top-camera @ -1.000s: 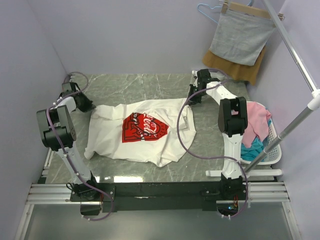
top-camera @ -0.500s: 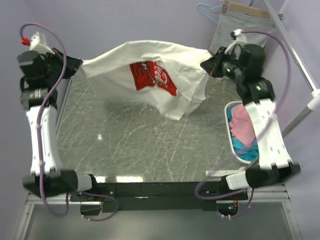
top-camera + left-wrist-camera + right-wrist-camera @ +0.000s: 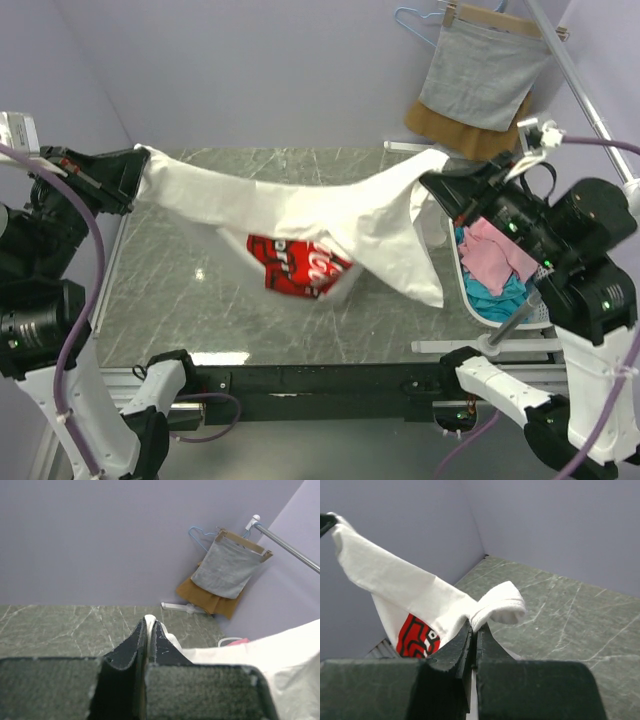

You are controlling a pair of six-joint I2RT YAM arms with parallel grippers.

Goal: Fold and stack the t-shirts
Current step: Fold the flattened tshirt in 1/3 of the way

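The left gripper [image 3: 149, 625] has its two fingers pressed together, with a thin fold of white cloth pinched between the tips. The right gripper [image 3: 474, 627] is closed in the same way, and a rolled white hem bulges out just above its tips, toward 1 o'clock in its own wrist view.

Both hold the same t-shirt [image 3: 300, 215], which is lifted off the table [image 3: 200, 300] and stretched between them. In the top view the left gripper stands at about 10 o'clock of the table and the right gripper at about 2 o'clock. The cloth sags in the middle toward 6 o'clock. The red print [image 3: 298, 265] hangs at the lowest part of the sag, folded, so the lettering is only partly readable. One white flap falls from the right gripper toward 6 o'clock.

At 3 o'clock, beside the table, is a white basket [image 3: 480, 316] with a pink cloth [image 3: 488, 250] inside. At 1 o'clock a grey cloth [image 3: 480, 70] hangs in front of a mustard-brown cloth [image 3: 425, 118].
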